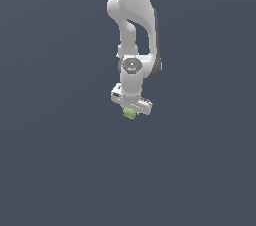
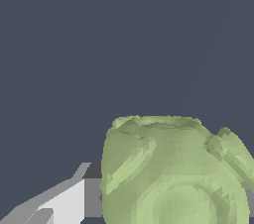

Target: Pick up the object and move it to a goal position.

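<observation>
Light-green and bumpy, the object [image 1: 129, 114] is sitting just below the white pincer [image 1: 130, 111] bar, near the middle of the exterior view. It is filling the wrist view's foreground, touching one grey finger [image 2: 74, 198]; whether the pincer is clamping it, I cannot tell.

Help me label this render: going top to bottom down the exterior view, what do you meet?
Robot arm → wrist joint → white claw bar → light-green lumpy object beneath it.
</observation>
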Available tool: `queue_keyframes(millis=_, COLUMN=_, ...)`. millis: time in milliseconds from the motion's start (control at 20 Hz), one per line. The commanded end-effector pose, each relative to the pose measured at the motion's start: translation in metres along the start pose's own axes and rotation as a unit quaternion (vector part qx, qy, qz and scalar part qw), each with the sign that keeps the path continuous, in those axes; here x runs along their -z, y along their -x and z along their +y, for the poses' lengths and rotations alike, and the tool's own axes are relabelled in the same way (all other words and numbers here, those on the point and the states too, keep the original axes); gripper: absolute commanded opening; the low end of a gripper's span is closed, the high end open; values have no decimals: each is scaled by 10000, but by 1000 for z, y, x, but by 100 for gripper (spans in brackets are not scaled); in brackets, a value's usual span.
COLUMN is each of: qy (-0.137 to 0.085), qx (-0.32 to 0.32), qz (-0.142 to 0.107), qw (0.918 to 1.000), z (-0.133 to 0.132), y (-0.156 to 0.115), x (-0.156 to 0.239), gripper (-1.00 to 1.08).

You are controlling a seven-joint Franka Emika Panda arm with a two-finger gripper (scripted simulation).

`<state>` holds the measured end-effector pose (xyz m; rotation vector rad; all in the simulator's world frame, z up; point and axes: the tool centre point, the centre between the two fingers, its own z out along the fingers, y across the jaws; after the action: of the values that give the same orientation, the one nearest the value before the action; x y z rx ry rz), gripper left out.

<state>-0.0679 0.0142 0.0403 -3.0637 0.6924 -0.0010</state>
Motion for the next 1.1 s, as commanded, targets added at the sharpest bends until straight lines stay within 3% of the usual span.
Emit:
queue_keyframes(millis=0, qy=0, qx=0, qz=-1, qw=10000, z=0, y=0, x=0, gripper=-100)
queue_keyframes(millis=450, qy=2, qx=-1, qz=0, qw=10000, z=-19, y=-8, x=13, gripper=-100)
queue_keyframes(millis=1050, qy=4, qx=-2, qz=1, qw=10000, z=-91, y=-37, x=62, gripper=-100)
